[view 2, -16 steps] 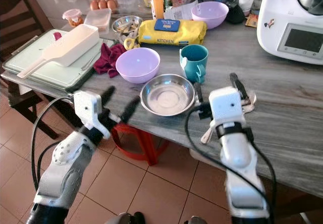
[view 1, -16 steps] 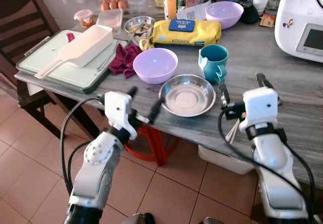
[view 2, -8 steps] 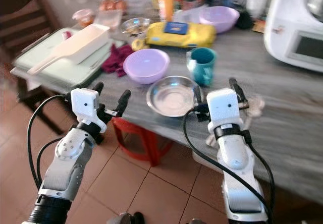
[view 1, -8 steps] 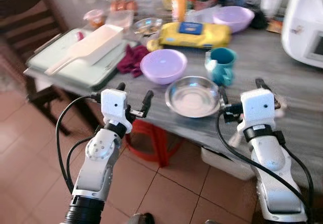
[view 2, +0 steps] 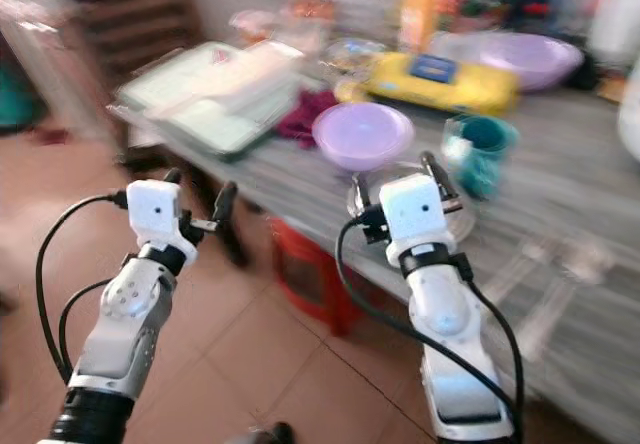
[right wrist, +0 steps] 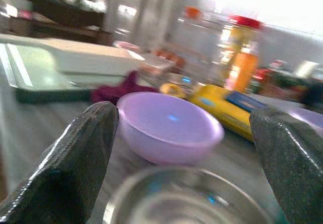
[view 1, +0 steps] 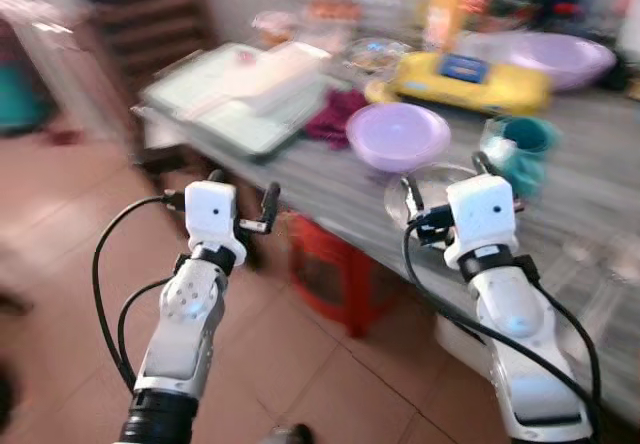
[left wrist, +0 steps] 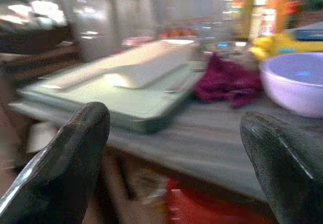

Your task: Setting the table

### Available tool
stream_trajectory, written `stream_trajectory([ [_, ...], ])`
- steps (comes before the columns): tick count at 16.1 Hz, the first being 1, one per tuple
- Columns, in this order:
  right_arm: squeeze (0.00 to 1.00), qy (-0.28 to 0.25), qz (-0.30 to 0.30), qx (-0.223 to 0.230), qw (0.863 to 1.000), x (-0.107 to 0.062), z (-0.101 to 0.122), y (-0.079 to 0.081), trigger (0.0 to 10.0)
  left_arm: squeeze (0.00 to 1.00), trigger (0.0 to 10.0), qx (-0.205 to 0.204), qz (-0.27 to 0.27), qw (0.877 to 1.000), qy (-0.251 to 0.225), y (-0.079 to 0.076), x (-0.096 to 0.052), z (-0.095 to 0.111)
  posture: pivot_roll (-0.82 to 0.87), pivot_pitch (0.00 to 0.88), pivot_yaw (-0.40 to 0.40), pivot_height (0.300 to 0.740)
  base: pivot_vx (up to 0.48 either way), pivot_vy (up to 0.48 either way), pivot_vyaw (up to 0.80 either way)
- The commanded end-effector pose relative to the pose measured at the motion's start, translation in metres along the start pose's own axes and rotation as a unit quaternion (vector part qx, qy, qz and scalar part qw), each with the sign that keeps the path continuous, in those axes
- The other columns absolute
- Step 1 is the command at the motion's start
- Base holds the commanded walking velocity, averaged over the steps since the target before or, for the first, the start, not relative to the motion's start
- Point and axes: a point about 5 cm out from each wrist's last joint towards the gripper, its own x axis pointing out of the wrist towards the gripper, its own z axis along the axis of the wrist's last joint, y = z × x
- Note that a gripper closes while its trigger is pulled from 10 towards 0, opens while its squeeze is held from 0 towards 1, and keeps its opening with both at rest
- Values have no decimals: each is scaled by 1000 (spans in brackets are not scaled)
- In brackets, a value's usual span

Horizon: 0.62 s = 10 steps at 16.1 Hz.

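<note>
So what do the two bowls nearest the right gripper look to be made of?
The near bowl looks like metal, probably stainless steel: silvery, shiny, with bright reflections on the rim. The lilac bowl behind it looks like plastic: opaque, even colour, smooth with a soft sheen. Blur leaves both uncertain.

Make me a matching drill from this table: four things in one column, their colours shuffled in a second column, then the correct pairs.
Things:
1. Nearest plastic bowl
2. Mug
3. Crumpled cloth
4. Flat packet behind the bowl

Colours:
A. Yellow
B. Dark red
C. Lilac
D. Teal

Pairs: 1-C, 2-D, 3-B, 4-A
</note>
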Motion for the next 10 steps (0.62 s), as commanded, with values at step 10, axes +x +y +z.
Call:
stream_trajectory([
  [10,0,-1,40,14,999,2,0,14,10000,0,10000,43,68,997,16,17,0,-8,-117,92,100,740,0,0,800],
])
